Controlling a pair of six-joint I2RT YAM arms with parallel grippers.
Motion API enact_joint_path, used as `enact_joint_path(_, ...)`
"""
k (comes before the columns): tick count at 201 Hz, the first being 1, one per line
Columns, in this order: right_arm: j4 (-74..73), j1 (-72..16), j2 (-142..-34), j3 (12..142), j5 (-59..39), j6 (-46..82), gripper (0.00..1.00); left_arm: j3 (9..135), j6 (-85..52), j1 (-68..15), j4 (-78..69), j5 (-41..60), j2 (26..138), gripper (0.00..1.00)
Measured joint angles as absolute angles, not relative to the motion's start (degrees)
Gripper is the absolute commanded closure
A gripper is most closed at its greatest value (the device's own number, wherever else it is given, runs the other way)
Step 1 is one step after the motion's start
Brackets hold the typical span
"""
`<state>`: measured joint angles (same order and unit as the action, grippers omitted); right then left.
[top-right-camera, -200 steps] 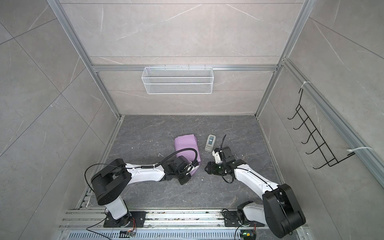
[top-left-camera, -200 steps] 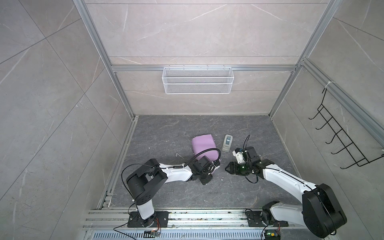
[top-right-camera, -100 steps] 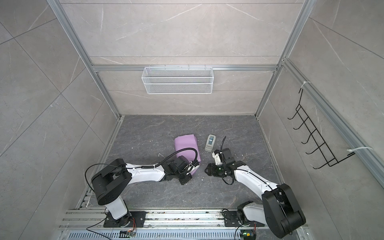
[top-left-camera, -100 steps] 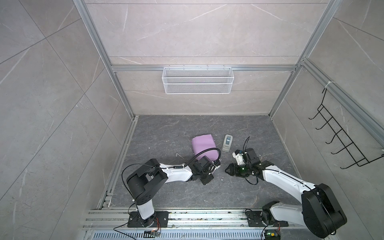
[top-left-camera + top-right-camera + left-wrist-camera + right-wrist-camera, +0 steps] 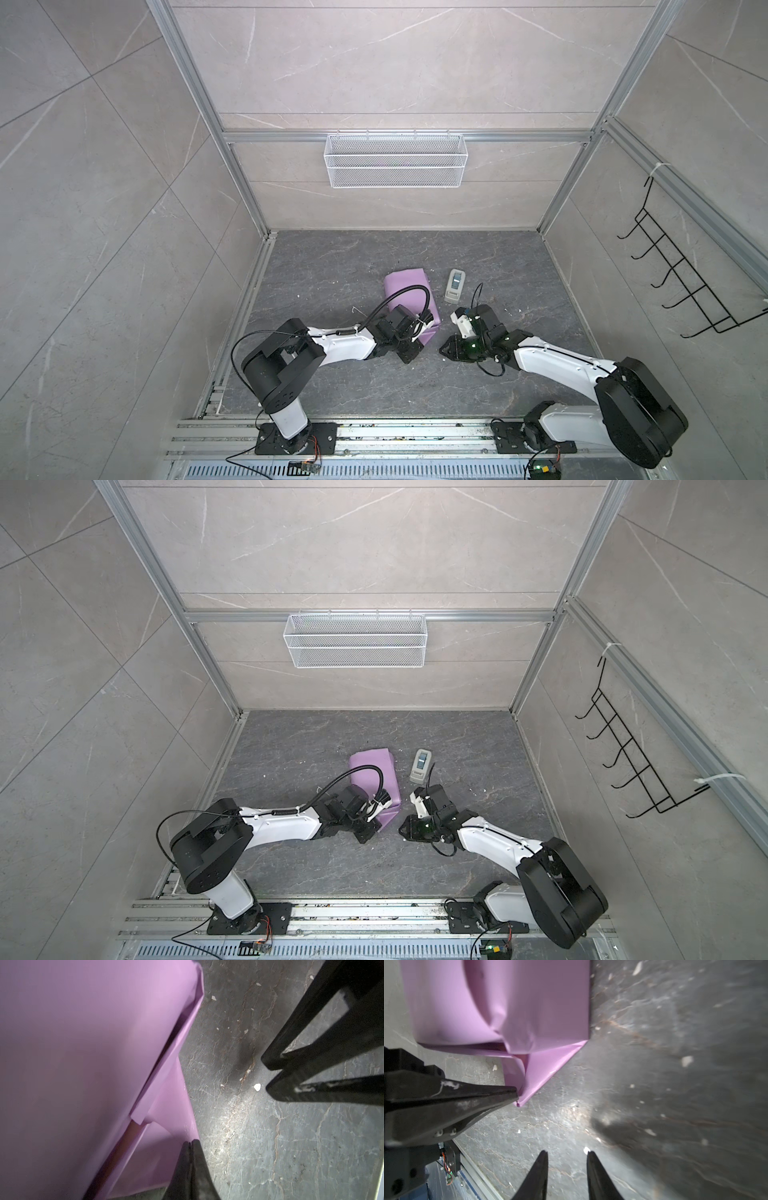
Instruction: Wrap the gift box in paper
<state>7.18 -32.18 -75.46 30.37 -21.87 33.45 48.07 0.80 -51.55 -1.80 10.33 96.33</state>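
Well, the work surface (image 5: 332, 266) is a dark grey stone-look slab, veined with paler lines and littered with small white scraps (image 5: 257, 1087). Pale marbled wall tiles (image 5: 374, 62) close it in on three sides inside an aluminium frame (image 5: 395, 136). A white wire basket (image 5: 395, 166) hangs on the back wall and a black wire hook rack (image 5: 681, 282) on the right-hand one. In both top views a small grey-white tape dispenser (image 5: 455, 284) (image 5: 421, 764) lies flat just beside the parcel, to its right. Its face carries a dark patch, but any lettering is too small for me to read.

The paper (image 5: 405, 291) (image 5: 372, 766), lilac side out, is folded round the gift box near the middle of the slab, so the box itself is hidden from me. The parcel's near end is only partly folded, with a triangular flap (image 5: 550, 1064) lying on the slab. My left gripper (image 5: 190, 1144) has its jaws pressed tight together on the tip of that flap. My right gripper (image 5: 566, 1154) sits low over bare slab near the parcel's near end, apart from the paper. Its fingers are parted by a narrow gap with nothing between them.
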Motion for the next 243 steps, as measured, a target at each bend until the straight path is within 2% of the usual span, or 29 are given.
enact_joint_path(101,-14.63,-43.51,-82.59,24.6,-13.32,44.77,0.81,47.31,-0.3,-50.26,-2.37,11.66,94.76,1.0)
enact_joint_path(176,-31.31,-46.5,-88.9,22.24,-4.45,48.93,0.84,47.16,-0.69,-49.45,-3.05,12.82,93.76,1.0)
enact_joint_path(208,-38.04,-46.5,-91.57,21.17,-2.44,49.56,0.84,46.61,-0.54,-49.45,-3.03,13.87,92.71,0.76)
enact_joint_path(243,-42.74,-46.5,-93.47,20.4,-1.3,50.02,0.85,44.4,1.17,-49.45,-3.33,14.09,90.08,0.55)
